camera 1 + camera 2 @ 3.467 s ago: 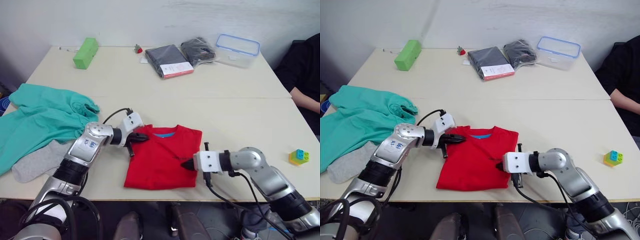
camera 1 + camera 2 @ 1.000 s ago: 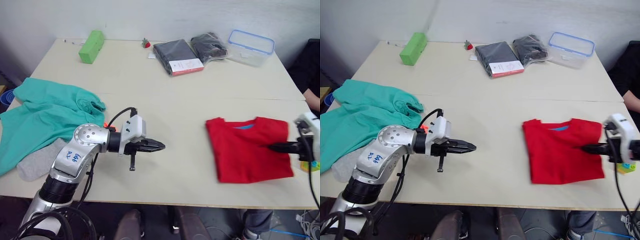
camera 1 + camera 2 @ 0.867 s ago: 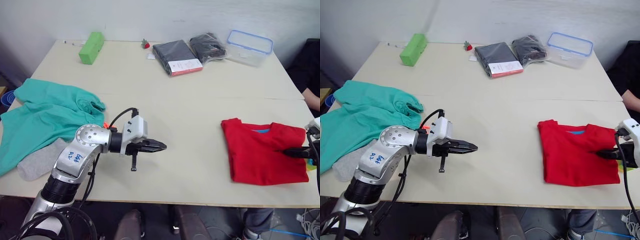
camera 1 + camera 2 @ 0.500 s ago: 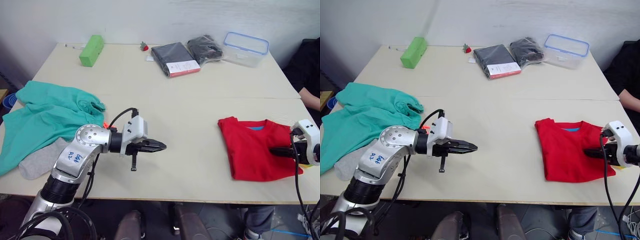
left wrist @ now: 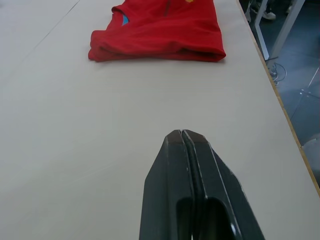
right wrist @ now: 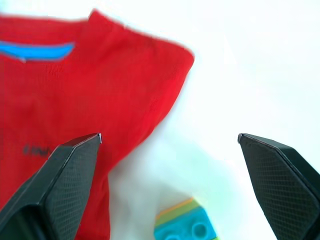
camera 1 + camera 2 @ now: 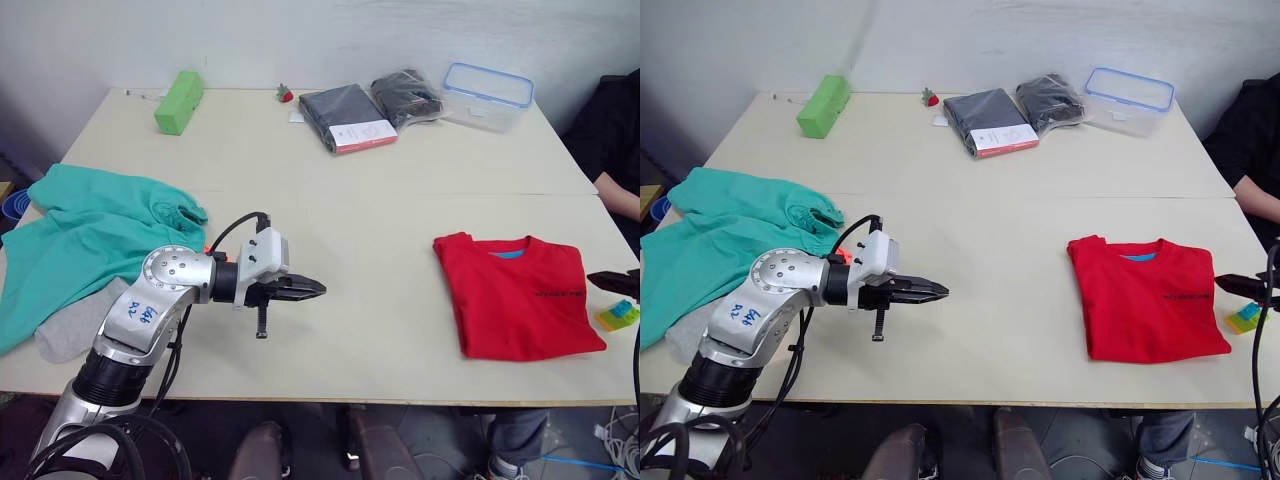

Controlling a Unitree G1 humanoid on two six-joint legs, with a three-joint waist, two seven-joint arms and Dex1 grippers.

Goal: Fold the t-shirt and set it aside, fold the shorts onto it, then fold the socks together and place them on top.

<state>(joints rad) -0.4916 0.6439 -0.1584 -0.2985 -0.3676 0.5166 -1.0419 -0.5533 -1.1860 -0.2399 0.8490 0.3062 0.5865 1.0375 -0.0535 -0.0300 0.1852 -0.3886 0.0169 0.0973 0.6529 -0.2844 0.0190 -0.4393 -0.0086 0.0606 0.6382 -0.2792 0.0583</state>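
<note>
- T-shirt [image 7: 523,293] lay folded on my desk [image 7: 400,220], blue neck label showing, chest print too small to read.
- My left gripper [image 7: 318,289] was pressed together; right gripper [image 6: 170,150] spread apart.

Silver arm, black cables, blue scrawl; black tapered left tool [image 7: 312,289].

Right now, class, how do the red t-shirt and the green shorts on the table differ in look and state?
The t-shirt is bright red and folded into a neat flat rectangle; the shorts are teal-green and lie spread out and rumpled. The t-shirt sits on the robot's right, near a small toy block; the shorts lie on the left, partly over the table edge beside a grey sock. Both are cloth lying free of the grippers.
</note>
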